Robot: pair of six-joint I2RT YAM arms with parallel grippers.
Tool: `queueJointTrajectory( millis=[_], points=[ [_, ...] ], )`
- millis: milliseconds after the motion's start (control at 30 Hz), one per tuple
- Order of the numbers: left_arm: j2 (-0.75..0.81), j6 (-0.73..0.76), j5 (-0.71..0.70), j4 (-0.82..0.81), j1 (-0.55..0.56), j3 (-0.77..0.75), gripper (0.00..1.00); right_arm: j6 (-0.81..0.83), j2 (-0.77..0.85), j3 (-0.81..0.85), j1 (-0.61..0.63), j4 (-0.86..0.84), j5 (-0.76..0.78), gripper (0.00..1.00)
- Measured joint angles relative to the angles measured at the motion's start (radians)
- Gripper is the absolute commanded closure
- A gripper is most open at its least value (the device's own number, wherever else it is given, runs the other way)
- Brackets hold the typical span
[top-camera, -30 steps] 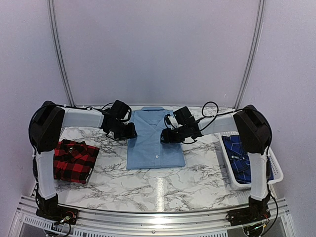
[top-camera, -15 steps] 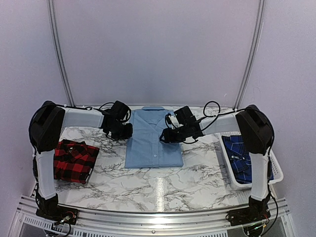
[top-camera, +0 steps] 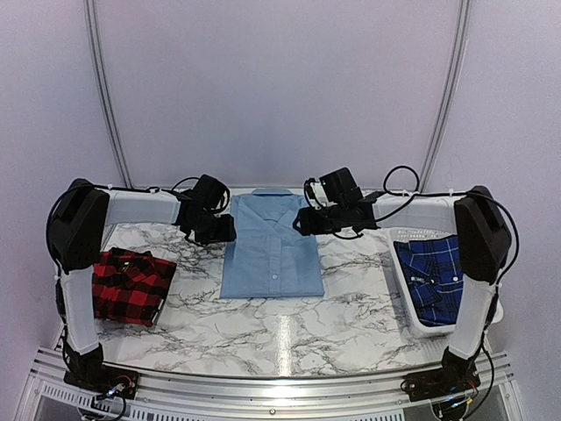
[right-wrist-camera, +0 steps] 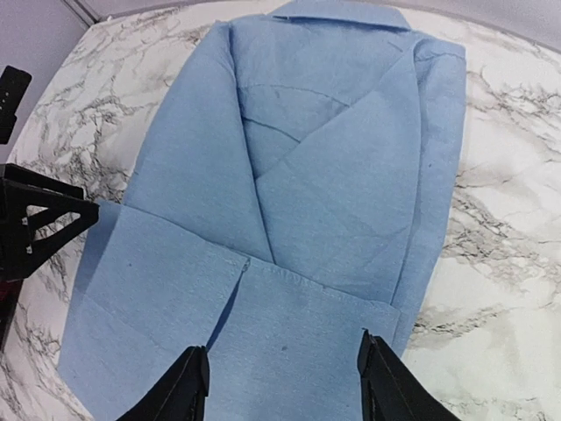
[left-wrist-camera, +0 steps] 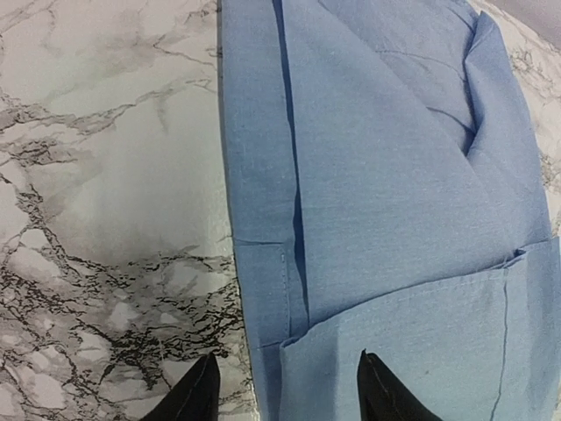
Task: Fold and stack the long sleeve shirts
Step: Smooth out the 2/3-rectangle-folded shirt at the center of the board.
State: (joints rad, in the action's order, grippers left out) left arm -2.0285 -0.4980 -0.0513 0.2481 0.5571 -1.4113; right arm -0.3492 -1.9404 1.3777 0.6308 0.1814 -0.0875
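Blue shirt (top-camera: 272,254) lies between left end effector (left-wrist-camera: 285,358) and right end effector (right-wrist-camera: 280,346), both spread.

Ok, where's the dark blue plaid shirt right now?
Top view: the dark blue plaid shirt lies in the white basket at the table's right edge, right of the light blue shirt.

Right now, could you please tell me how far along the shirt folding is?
Done: the red check shirt lies folded at the left of the table. In hand: the blue shirt is folded into a rectangle in the middle, with the left gripper and right gripper open over it, holding nothing. Left: the plaid shirt sits in the basket at the right, and no shirts are stacked yet.
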Motion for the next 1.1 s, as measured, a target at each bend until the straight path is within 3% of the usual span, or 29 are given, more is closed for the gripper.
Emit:
queueJointTrajectory(
  millis=[333, 667, 933, 1100],
  points=[
    [0.166, -0.04, 0.018, 0.002, 0.0, 0.064, 0.46, 0.011, 0.027, 0.002, 0.048, 0.022, 0.027, 0.54],
    [0.277, -0.117, 0.1, -0.005, 0.006, 0.306, 0.48, 0.031, -0.161, 0.189, 0.158, 0.071, 0.096, 0.56],
    [0.389, -0.15, 0.152, -0.019, 0.027, 0.452, 0.48, 0.033, -0.32, 0.264, 0.166, 0.099, 0.163, 0.5],
    [0.409, -0.163, 0.179, -0.022, 0.05, 0.503, 0.48, 0.036, -0.331, 0.295, 0.166, 0.115, 0.176, 0.43]
  ],
)
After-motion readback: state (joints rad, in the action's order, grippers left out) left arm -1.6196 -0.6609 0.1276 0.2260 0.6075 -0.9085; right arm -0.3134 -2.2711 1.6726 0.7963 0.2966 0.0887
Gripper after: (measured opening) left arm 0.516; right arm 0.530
